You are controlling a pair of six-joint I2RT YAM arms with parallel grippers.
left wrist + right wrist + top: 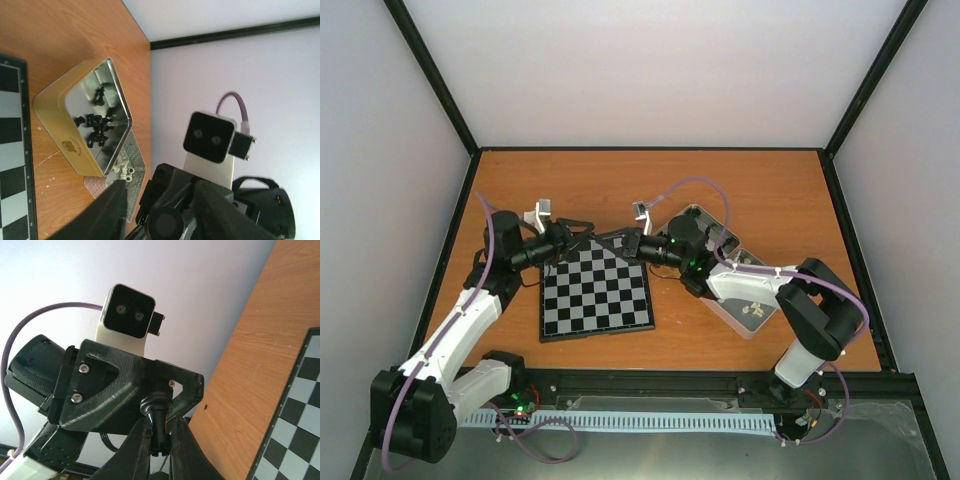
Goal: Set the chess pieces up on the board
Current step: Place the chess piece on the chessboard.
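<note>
The board (595,292) lies flat in the middle of the table with no pieces showing on it. Above its far edge my two grippers meet tip to tip. My right gripper (161,427) is shut on a black chess piece (159,415), held by its top with its round base toward the left gripper. The piece's base (167,220) also shows in the left wrist view, between the spread fingers of my open left gripper (160,186). In the top view the left gripper (582,232) and the right gripper (612,240) almost touch.
A gold-sided tin (55,130) right of the board holds several black pieces (95,125). A flat patterned lid (131,165) beside it holds cream-white pieces (124,170). Both tins (735,285) lie under the right arm. The board's corner (295,425) shows below the right gripper.
</note>
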